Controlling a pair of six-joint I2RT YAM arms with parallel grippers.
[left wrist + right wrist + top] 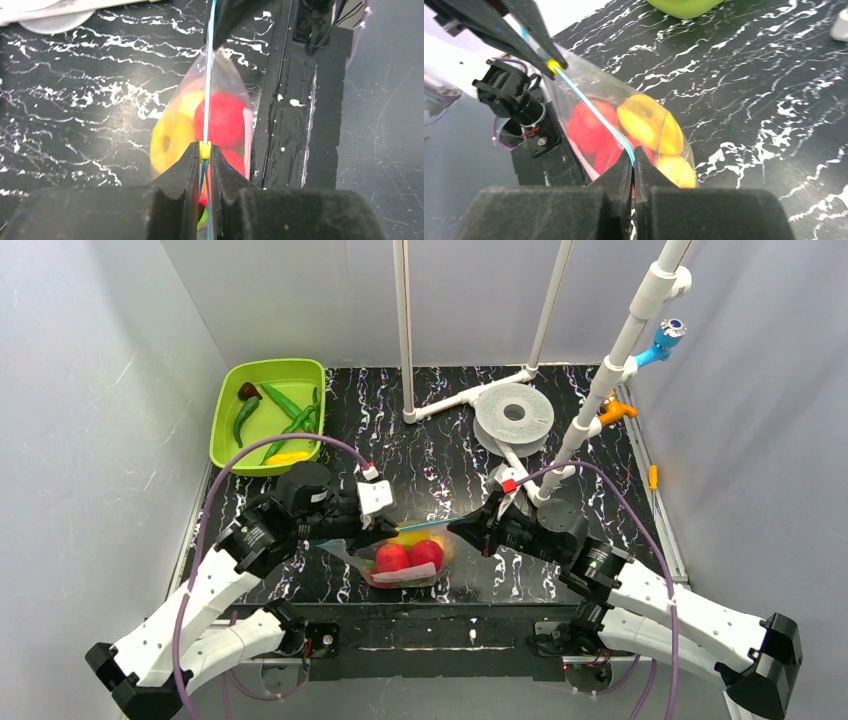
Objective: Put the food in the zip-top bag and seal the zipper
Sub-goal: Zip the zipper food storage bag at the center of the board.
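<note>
Tabletop (pixel 430 430): left claw (pixel 205 150) and right claw (pixel 633 157) pinch zipper (pixel 589 106).

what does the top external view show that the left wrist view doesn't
Only the top external: the lime-green tray with green peppers at the table's far left, and both arms whole, from base to wrist.
Only the left wrist: the left gripper shut on the zipper at a small yellow tab, and the hole in the yellow food.
Both: the zip-top bag holding red food, its zipper stretched across to the right gripper.
</note>
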